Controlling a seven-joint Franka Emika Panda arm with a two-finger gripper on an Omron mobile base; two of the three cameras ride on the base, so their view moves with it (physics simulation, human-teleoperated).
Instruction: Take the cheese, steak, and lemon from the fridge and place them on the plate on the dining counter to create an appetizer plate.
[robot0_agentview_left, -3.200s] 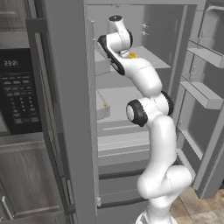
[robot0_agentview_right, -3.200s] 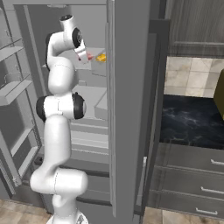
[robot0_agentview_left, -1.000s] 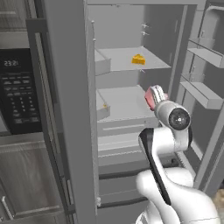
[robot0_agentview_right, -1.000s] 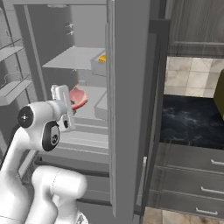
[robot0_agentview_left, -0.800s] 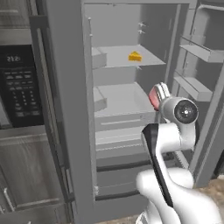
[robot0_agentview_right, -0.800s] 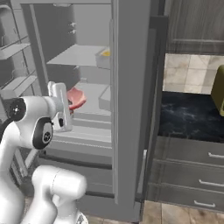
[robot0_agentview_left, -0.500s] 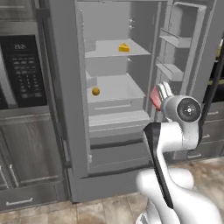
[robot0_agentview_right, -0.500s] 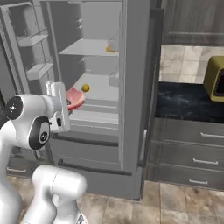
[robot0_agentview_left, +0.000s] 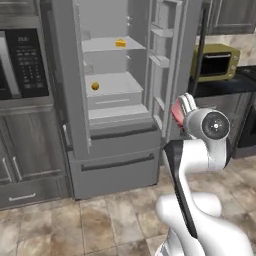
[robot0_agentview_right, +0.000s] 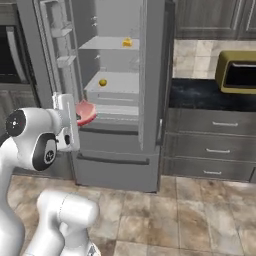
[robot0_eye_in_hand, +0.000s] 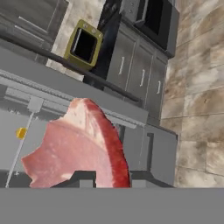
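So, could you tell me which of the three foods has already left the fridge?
The steak, the pinkish-red slab clamped in the gripper outside the fridge. The cheese sits on the upper shelf and the lemon on the shelf below.

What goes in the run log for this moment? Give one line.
pincer: shut on steak | cheese: upper fridge shelf | lemon: lower shelf | fridge doors: open
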